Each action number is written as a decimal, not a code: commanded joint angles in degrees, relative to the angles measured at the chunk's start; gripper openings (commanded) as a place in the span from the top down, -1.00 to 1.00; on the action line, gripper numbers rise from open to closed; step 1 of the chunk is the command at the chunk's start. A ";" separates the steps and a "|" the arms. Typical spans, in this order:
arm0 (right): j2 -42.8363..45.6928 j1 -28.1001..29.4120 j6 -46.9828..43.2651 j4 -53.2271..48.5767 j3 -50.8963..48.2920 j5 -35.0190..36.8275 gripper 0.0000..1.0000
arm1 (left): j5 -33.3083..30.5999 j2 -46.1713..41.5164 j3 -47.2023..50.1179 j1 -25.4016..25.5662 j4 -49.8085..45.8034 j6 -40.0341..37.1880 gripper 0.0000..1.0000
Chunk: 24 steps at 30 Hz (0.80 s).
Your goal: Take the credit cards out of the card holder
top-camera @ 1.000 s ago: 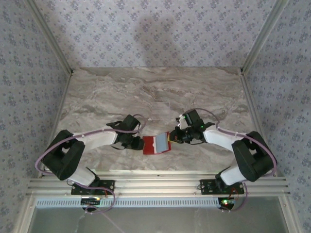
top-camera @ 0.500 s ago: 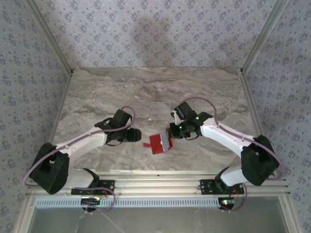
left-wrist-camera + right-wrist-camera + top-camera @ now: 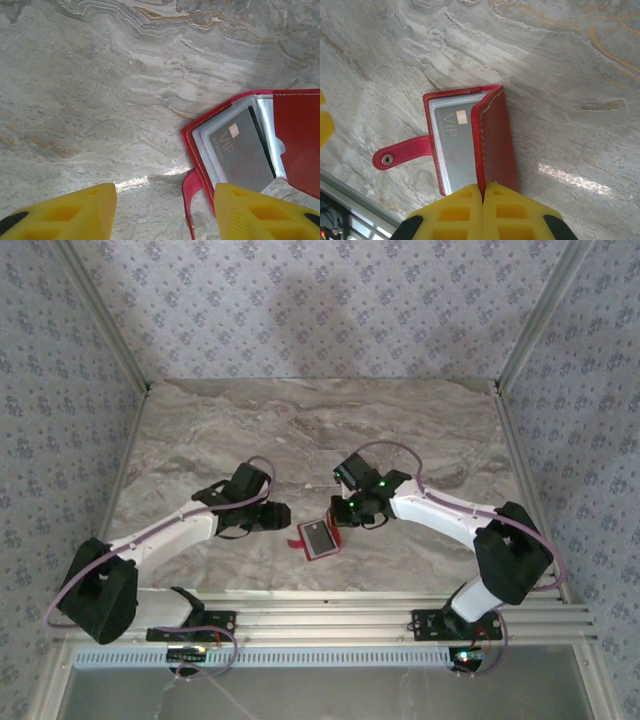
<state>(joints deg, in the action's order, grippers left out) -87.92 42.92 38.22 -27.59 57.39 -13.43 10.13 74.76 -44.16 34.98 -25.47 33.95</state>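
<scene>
**Worktop** [image 3: 250, 430]: grey-veined marble. Both arms reach in toward its front-centre.

**Card holder** [image 3: 318, 538]: red, lying open at front-centre of worktop, between the 2 claws.
- Rt wrist view: 1 cover [image 3: 497, 145] is folded partway over the pocket side.
- The strap tab [image 3: 400, 155] w/ snap sticks out from the opposite edge.
- Whether the back rests flat on the worktop: cannot tell.

**Credit cards** [image 3: 455, 145]: inside the holder, in a clear pocket.
- Top one visible: grey face, "VIP" lettering, small gold chip.
- The red cover overlaps 1 long edge.
- The same card shows in the lt wrist view [image 3: 240, 150].
- No. of cards beneath: cannot tell.

**Rt claw** [image 3: 482, 192]: clenched. Yellow fingers are pressed together on the cover's free edge, so it is grasping the card holder. From above, the claw [image 3: 347, 512] sits at the holder's far-right corner.

**Lt claw** [image 3: 165, 212]: released. Yellow fingers are wide apart w/ nothing gripped. The tab [image 3: 189, 195] lies just beside the rt-hand finger in that view. From above, the claw [image 3: 278, 517] is near the holder's left side, not touching it.
</scene>
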 commanded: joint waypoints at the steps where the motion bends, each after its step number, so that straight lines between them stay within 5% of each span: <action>1: 2.98 -2.91 4.41 6.22 -4.68 -3.06 1.00 | 1.39 3.16 -4.42 1.51 -3.05 -0.56 -0.08; 11: 7.42 -9.67 8.23 16.45 -15.74 -8.30 1.00 | -1.64 11.65 -14.74 7.51 -5.56 1.37 -0.04; 17: 6.93 -11.25 3.74 12.59 -14.63 -7.28 0.60 | -1.23 17.08 -19.04 7.45 -6.33 2.47 0.00; 24: 5.48 -11.74 1.60 10.39 -15.52 -4.14 0.52 | -0.54 16.56 -18.12 6.99 -2.28 5.75 0.02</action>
<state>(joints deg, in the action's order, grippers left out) -81.80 31.20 41.54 -15.25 41.93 -19.27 9.39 92.90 -61.95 42.37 -29.63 37.28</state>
